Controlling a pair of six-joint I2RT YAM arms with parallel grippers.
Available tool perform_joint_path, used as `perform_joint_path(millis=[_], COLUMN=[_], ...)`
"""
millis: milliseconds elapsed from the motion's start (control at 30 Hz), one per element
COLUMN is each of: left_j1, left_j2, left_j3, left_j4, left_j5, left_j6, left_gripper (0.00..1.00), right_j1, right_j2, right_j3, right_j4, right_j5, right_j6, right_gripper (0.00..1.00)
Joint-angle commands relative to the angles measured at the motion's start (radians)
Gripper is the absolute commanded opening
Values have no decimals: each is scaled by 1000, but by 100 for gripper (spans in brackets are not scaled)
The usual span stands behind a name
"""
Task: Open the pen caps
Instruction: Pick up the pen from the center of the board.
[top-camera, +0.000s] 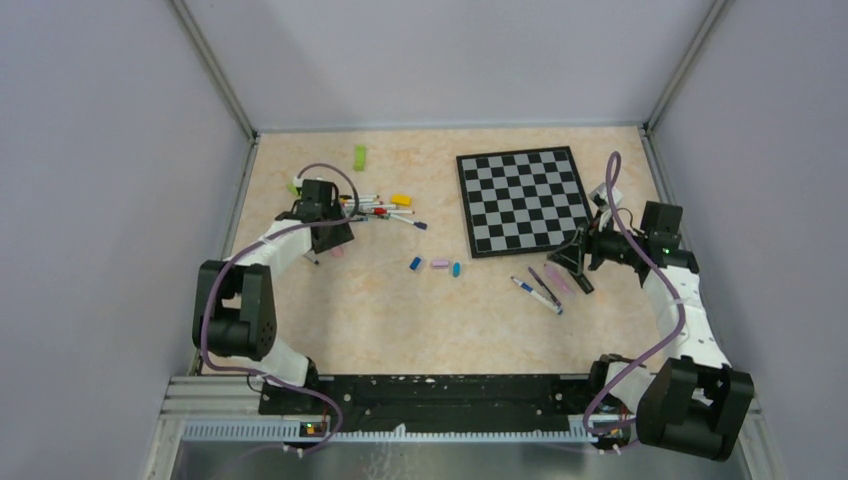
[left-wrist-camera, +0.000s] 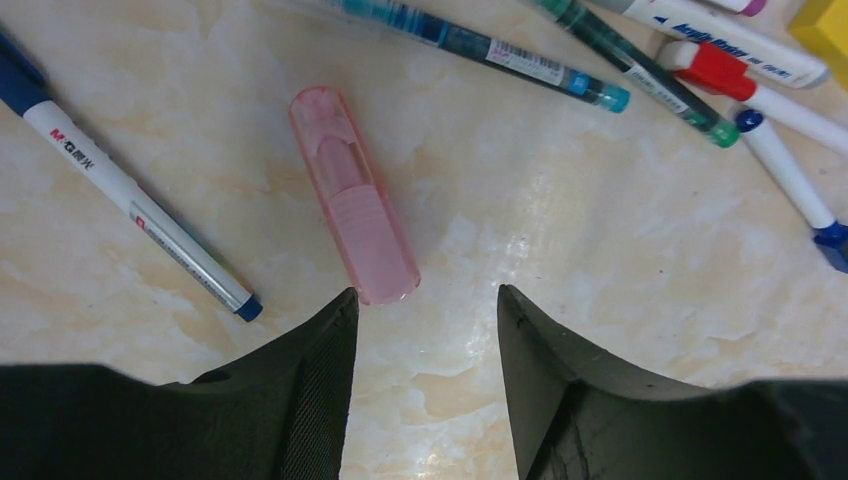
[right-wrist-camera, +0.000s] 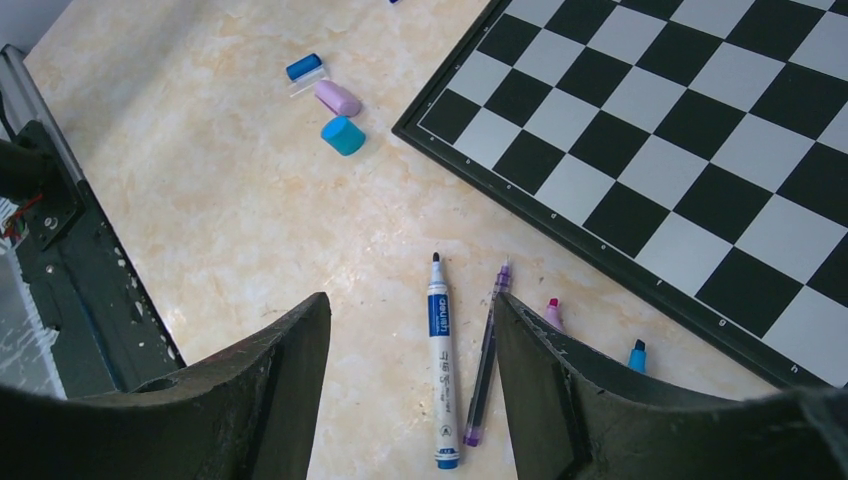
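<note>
One black-and-white checkered chessboard (top-camera: 520, 200) lies there. Left of its near corner: one dark blue cap (right-wrist-camera: 304, 67), one lilac cap (right-wrist-camera: 338, 97), one cyan cap (right-wrist-camera: 343, 135). By its near edge: four uncapped thin pens (right-wrist-camera: 440, 380). Farther left: one green rectangular block (top-camera: 359, 157), one yellow rectangular block (top-camera: 401, 200).

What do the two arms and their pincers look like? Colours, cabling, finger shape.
The left arm and right arm match: white curved links between chunky black joint housings. A mauve cable loops along each. The left pincer and right pincer have matte black wedge-shaped fingers tapering to blunt tips, the left's inner face finely textured. No printed markings visible.
</note>
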Motion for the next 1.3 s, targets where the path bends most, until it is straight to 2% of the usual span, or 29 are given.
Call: perform_joint_path(millis=[0,267,433,700,900,1267], left_j1=[10,16,18,19,19,21], left_j2=[10,107,195,257,303,324], left_j3=[47,108,198,243,278,245], left_j4=[-48,-150,-230,-258,-301,-291], left_j5=[-60,-144,-136,-134,-155,-149], left_j6=[-32,-94,-108,-135,-142,-152], left_gripper=[57,59,59,57,53,41], right_j1=[-6,-6,-5,-5,-6,-6], right_j2=[-26,-27,-28,-30,-32,-33], right_j3=[-5,-3,-3,-3,-3,-3], right_j4=[36,42,47,49,49,46], right_j5=[3,13,13,12,10,9], right_j6=[-5,0,8,10,11,10], right_gripper=[60,60,60,60,60,60])
